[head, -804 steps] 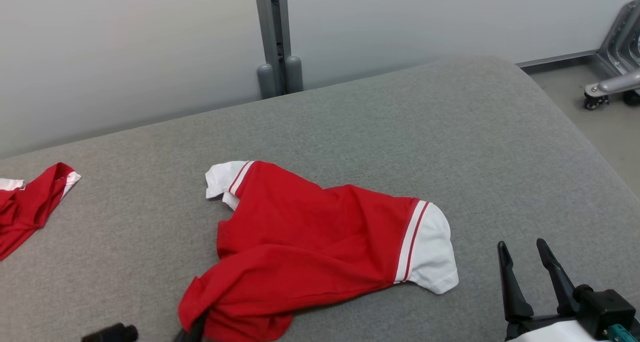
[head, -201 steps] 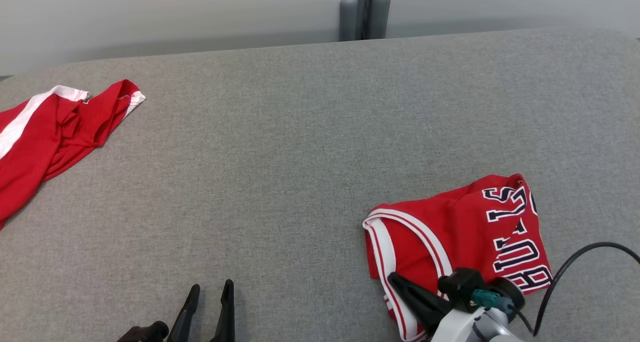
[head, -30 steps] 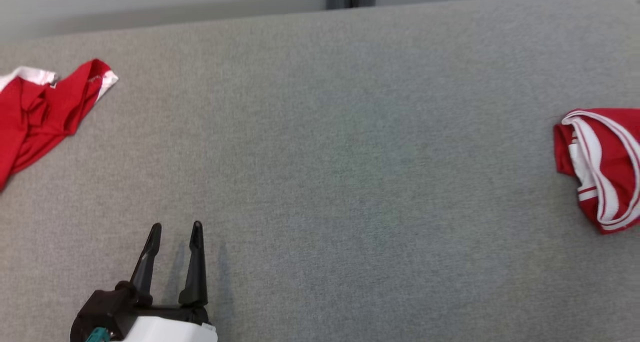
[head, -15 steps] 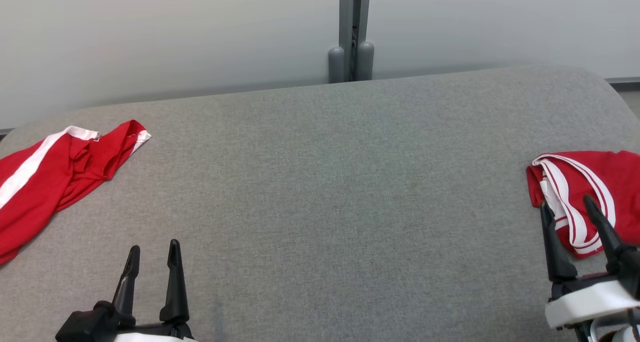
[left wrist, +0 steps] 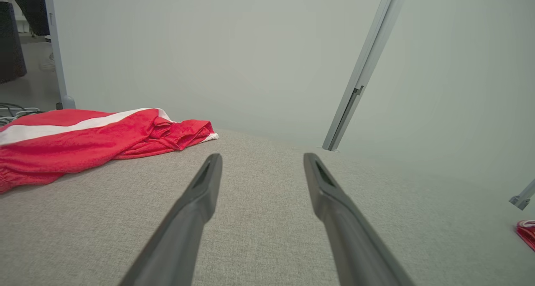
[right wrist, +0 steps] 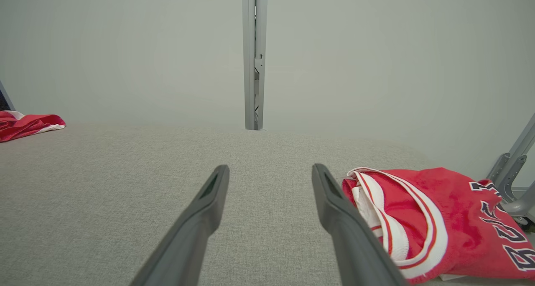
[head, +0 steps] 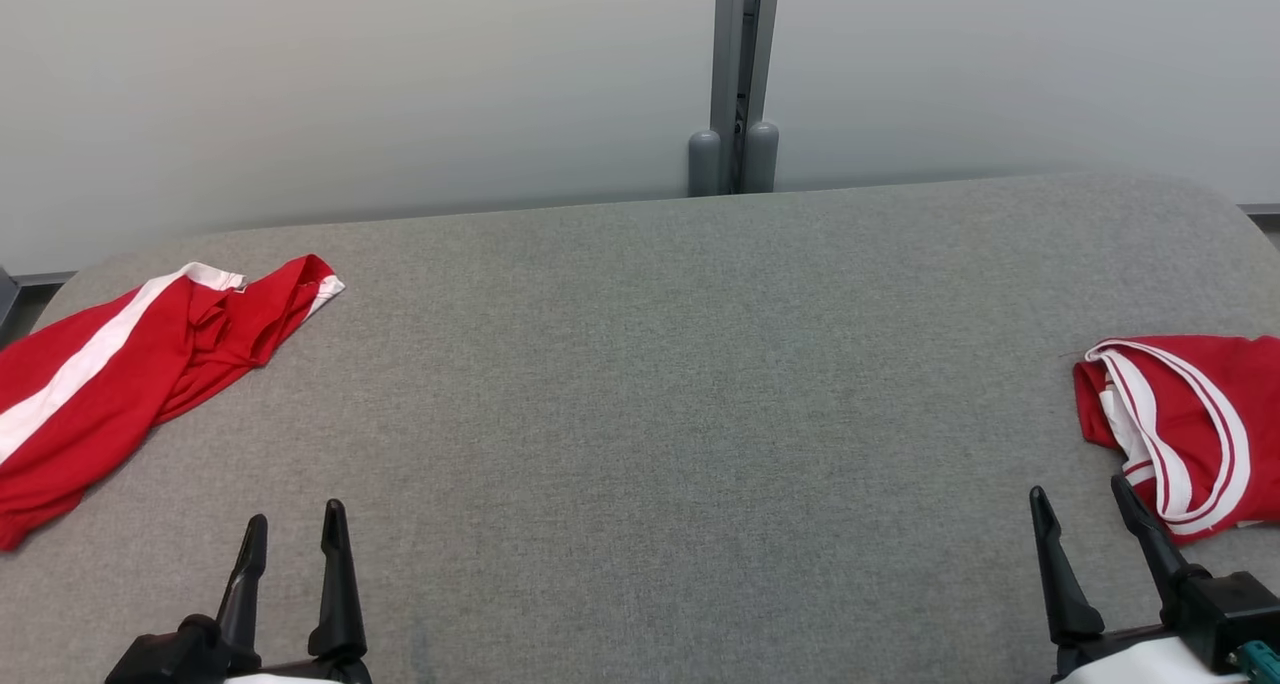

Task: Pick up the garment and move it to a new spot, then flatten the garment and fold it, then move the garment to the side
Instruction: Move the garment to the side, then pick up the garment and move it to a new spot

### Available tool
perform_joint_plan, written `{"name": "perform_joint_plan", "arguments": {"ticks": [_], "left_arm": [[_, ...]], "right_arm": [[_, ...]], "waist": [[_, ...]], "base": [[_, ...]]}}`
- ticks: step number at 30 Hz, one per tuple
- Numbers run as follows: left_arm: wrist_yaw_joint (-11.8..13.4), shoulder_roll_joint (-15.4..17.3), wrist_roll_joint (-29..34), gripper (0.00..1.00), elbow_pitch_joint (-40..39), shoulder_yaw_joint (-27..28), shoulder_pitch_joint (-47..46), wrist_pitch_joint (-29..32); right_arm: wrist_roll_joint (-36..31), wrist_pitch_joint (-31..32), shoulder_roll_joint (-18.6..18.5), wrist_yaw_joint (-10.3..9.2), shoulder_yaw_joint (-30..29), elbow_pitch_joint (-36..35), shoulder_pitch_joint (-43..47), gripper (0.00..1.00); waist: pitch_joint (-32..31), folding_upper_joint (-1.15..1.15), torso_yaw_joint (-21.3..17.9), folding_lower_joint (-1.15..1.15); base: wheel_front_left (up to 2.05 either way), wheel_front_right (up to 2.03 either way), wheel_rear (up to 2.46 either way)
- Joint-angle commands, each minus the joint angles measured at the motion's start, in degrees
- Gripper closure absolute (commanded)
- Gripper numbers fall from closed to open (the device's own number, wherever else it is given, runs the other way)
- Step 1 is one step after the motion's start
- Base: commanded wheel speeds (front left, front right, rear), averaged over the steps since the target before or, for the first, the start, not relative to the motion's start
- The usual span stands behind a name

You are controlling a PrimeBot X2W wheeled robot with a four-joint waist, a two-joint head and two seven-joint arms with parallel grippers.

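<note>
A folded red garment [head: 1190, 424] with white trim lies at the right edge of the grey padded surface [head: 650, 364]; the right wrist view shows dark lettering on the garment [right wrist: 422, 210]. My right gripper [head: 1078, 485] stands open and empty just in front and to the left of it, not touching; the garment sits right of its right finger [right wrist: 271, 167]. My left gripper [head: 295, 512] is open and empty at the lower left, over bare fabric [left wrist: 262, 156]. A sliver of the folded garment [left wrist: 527, 231] shows far right in the left wrist view.
A second red garment with a white stripe [head: 110, 364] lies crumpled at the surface's far left edge, also in the wrist views [left wrist: 96, 131] [right wrist: 29, 125]. A grey post [head: 735, 84] and pale wall stand behind. A metal frame [right wrist: 512, 169] is at the right.
The head camera still has the wall and both grippers in view. The right gripper now sits apart from the folded garment. The left gripper has opened; the right stays open.
</note>
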Motion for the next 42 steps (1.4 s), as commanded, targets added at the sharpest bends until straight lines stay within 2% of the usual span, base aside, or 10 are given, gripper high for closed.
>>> {"name": "perform_joint_plan", "arguments": {"ticks": [1, 8, 12, 17, 18, 21, 26, 31, 35, 42], "left_arm": [[-0.14, 0.21, -0.26, 0.0, 0.09, 0.38, 0.49, -0.27], [-0.33, 0.24, 0.02, 0.0, -0.08, 0.1, 0.04, -0.27], [-0.27, 0.22, -0.01, 0.0, -0.4, -0.7, -0.24, -0.27], [-0.19, 0.22, 0.16, 0.0, -0.44, -1.13, 1.28, -0.26], [-0.19, 0.22, 0.16, 0.0, -0.44, -1.13, 1.28, -0.26], [-0.43, 0.2, 0.04, 0.0, -0.12, -0.5, 2.7, -0.27], [-0.99, 0.22, 0.47, 0.0, -0.51, 0.74, 3.17, -0.27], [-1.64, 0.18, -0.76, 0.0, -0.81, 2.71, 1.37, -0.27], [-2.6, 0.17, -2.37, 0.0, 1.24, 3.36, -3.53, -0.26], [-3.45, 2.38, -2.17, 0.0, 13.96, 4.13, -22.52, 1.12]], "right_arm": [[0.09, 0.01, 0.17, -0.01, -0.12, -0.16, 0.39, 0.0], [-0.28, 0.02, 1.06, 0.0, -0.95, -1.79, 0.89, 0.0], [-0.42, 0.02, 1.14, -0.01, -1.12, -2.8, 1.56, 0.0], [-0.15, 0.02, 1.76, -0.01, -0.16, -2.65, 2.14, 0.0], [-0.15, 0.02, 1.76, -0.01, -0.16, -2.65, 2.14, 0.0], [-0.02, 0.02, 2.43, -0.01, 0.62, -2.86, 2.29, 0.0], [-0.05, 0.02, 2.63, -0.01, 1.02, -2.59, 2.12, 0.0], [-0.36, 0.02, 1.66, -0.01, 1.7, -3.27, 0.69, 0.0], [-0.35, 0.02, -0.74, -0.01, 1.05, -5.16, -1.49, 0.0], [0.69, 0.02, -7.18, -0.01, -0.38, -8.04, -5.12, 0.0]], "waist": [[0.03, 0.0, 0.03, 0.0], [0.23, 0.0, 2.0, 0.0], [0.02, 0.0, 6.75, 0.0], [-1.66, 0.0, 14.83, 0.0], [-1.66, 0.0, 14.83, 0.0], [-2.95, 0.0, 20.79, 0.0], [-3.48, 0.0, 24.17, 0.0], [-1.47, 0.0, 23.97, 0.0], [4.79, 0.0, 21.39, 0.0], [17.3, 0.0, 16.38, 0.0]], "base": [[0.0, 0.0, 0.0], [0.0, 0.0, 0.0], [0.0, 0.0, 0.0], [0.0, 0.0, 0.0], [0.0, 0.0, 0.0], [0.0, 0.0, 0.0], [0.0, 0.0, 0.0], [0.0, 0.0, 0.0], [0.0, 0.0, 0.0], [0.0, 0.0, 0.0]]}}
